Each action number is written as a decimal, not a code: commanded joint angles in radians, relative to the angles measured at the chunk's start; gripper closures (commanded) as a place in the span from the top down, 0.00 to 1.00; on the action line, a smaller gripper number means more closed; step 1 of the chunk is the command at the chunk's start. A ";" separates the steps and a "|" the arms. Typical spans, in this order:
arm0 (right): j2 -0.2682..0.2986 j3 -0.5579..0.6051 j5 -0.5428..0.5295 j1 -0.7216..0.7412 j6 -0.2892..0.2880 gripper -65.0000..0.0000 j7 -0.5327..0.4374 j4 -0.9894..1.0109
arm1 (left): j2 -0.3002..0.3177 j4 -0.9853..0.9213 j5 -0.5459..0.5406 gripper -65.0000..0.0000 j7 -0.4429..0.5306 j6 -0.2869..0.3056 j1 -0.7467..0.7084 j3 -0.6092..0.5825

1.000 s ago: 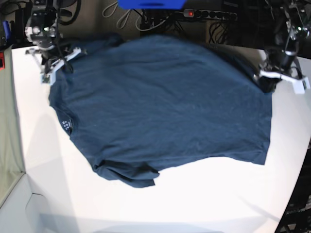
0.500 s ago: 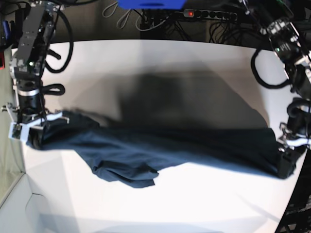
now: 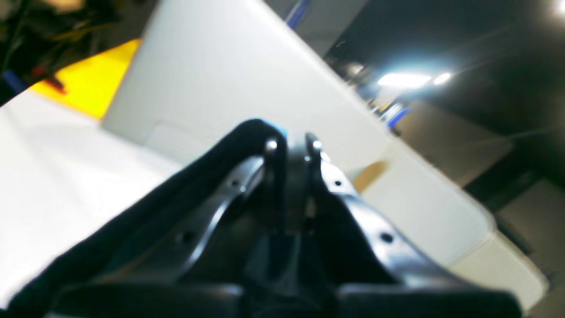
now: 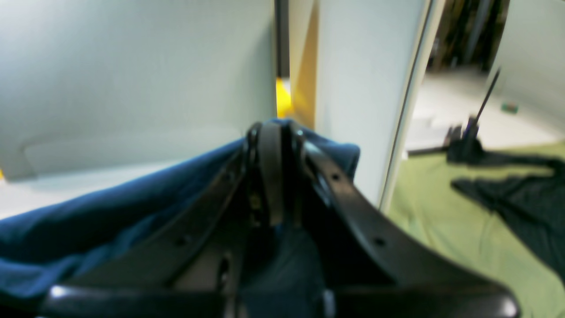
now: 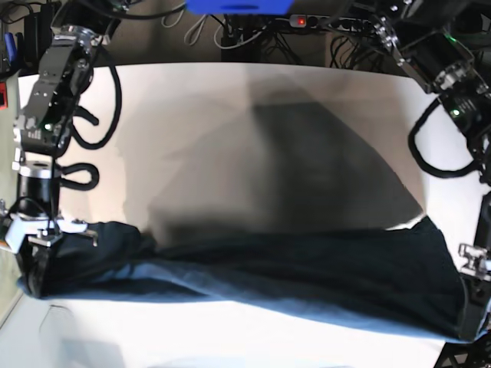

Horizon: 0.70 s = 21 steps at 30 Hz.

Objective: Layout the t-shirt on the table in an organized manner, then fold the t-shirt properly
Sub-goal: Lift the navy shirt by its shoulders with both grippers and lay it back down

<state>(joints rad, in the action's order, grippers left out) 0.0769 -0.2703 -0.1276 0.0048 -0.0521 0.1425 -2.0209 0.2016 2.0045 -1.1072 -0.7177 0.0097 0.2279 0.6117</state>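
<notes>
Left tool (image 3: 289, 148): jaws closed on dark cloth, a corner of the t-shirt (image 5: 291, 280), at the worktop's (image 5: 230, 107) near edge.
Right tool (image 4: 273, 132): jaws clamped on blue cloth at the opposite corner.
Change: a second ago the shirt lay spread flat mid-worktop; both tools have since drawn it forward, lifted and stretched into a band.
Meaning: judged a drag-and-shake to flatten; layout unfinished, folding not begun.
Surroundings: cables and a power strip (image 5: 330, 23) behind the far edge.
Obstruction: none on the worktop; cloth near the front rim may slip off.
</notes>
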 commanded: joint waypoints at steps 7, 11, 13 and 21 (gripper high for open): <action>-0.004 -0.008 0.003 0.021 0.010 0.00 -0.261 -0.019 | 0.014 0.017 -0.284 0.00 0.017 -0.012 0.018 0.006; -0.068 -0.019 0.006 0.091 0.010 0.00 -0.283 -0.018 | 0.008 0.017 -0.319 0.00 0.017 -0.012 0.040 0.006; -0.087 -0.039 0.003 0.128 0.010 0.00 -0.283 -0.019 | 0.008 0.017 -0.319 0.00 0.017 -0.012 0.057 0.006; -0.127 -0.040 0.007 0.278 0.011 0.00 -0.238 -0.016 | -0.031 0.005 -0.259 0.00 0.083 -0.012 0.066 0.046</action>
<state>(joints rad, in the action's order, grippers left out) -0.0525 -0.3130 -0.1268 0.2676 -0.0360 -0.0807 -2.0220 0.1600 1.9991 -1.3266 -0.6468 0.0189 0.2768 0.6563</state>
